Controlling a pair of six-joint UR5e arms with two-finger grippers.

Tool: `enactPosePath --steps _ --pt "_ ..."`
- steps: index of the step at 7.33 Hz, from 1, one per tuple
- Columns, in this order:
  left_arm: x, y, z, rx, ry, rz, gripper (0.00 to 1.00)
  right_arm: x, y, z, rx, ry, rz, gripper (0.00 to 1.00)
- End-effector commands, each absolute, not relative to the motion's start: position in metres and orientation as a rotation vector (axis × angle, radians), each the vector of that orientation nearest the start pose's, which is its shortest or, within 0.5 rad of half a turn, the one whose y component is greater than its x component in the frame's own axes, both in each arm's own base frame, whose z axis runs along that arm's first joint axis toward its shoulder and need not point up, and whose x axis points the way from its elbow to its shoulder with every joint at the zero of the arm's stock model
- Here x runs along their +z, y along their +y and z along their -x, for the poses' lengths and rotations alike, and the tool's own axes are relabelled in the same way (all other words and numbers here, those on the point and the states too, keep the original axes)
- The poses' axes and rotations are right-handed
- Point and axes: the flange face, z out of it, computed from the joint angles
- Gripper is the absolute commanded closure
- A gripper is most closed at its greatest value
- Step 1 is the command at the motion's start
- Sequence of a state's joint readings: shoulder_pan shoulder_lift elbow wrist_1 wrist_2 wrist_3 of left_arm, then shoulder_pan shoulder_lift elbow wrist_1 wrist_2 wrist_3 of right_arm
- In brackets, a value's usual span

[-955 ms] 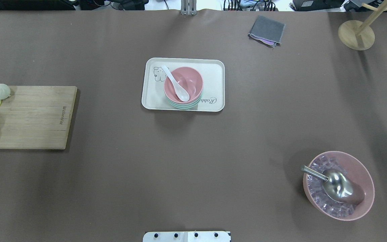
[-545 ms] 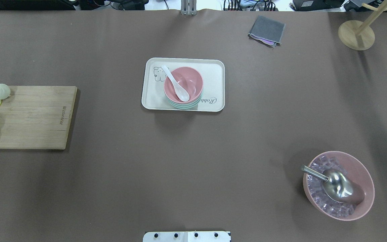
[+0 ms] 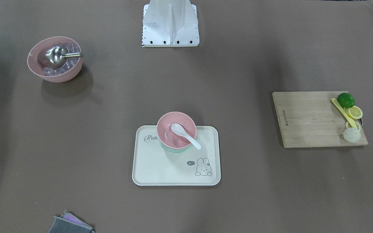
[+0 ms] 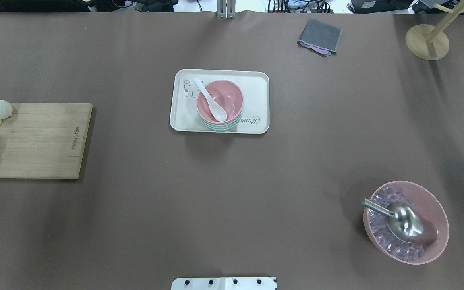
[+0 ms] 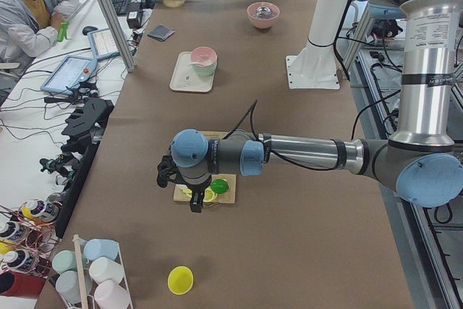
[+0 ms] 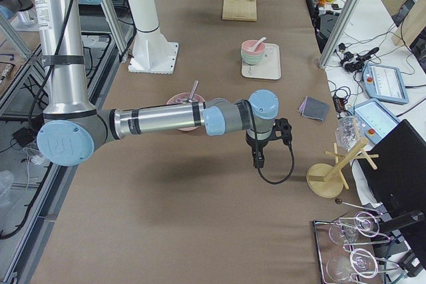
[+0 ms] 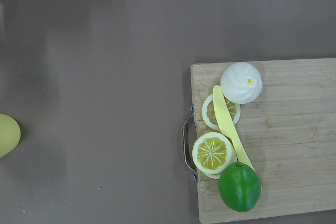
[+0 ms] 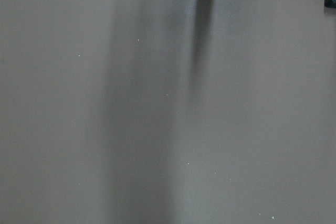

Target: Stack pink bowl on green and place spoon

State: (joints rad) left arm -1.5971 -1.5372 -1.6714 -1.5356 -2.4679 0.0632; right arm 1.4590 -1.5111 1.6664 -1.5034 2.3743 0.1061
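The pink bowl (image 4: 228,96) sits stacked in the green bowl (image 4: 220,126) on the cream rabbit tray (image 4: 256,88). The white spoon (image 4: 210,100) lies in the pink bowl, with its handle over the rim. The stack also shows in the front view (image 3: 165,127). My left gripper (image 5: 194,197) hangs over the cutting board's end, far from the tray. My right gripper (image 6: 258,157) hangs over bare table near the wooden stand. Both show only in the side views, so I cannot tell if they are open or shut.
A wooden cutting board (image 4: 42,139) with a lime, lemon slices, a bun and a yellow knife lies at the left. A pink bowl of ice (image 4: 433,205) with a metal scoop (image 4: 401,219) stands front right. A grey cloth (image 4: 320,36) and a wooden stand base (image 4: 426,41) are at the back.
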Motion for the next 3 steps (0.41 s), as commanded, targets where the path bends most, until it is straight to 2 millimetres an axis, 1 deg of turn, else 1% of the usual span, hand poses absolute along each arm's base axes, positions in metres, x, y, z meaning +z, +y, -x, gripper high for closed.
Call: enactPosePath --steps 1,3 --pt "0.6189 -0.4738 0.0679 0.047 0.894 -0.07 0.02 0.5677 -0.5296 -0.0025 -0.102 -0.818 -0.132 0.0" --pt "0.6092 -0.4809 0.0681 0.062 0.892 -0.093 0.02 0.5601 -0.5279 -0.0034 -0.106 -0.82 -0.147 0.0"
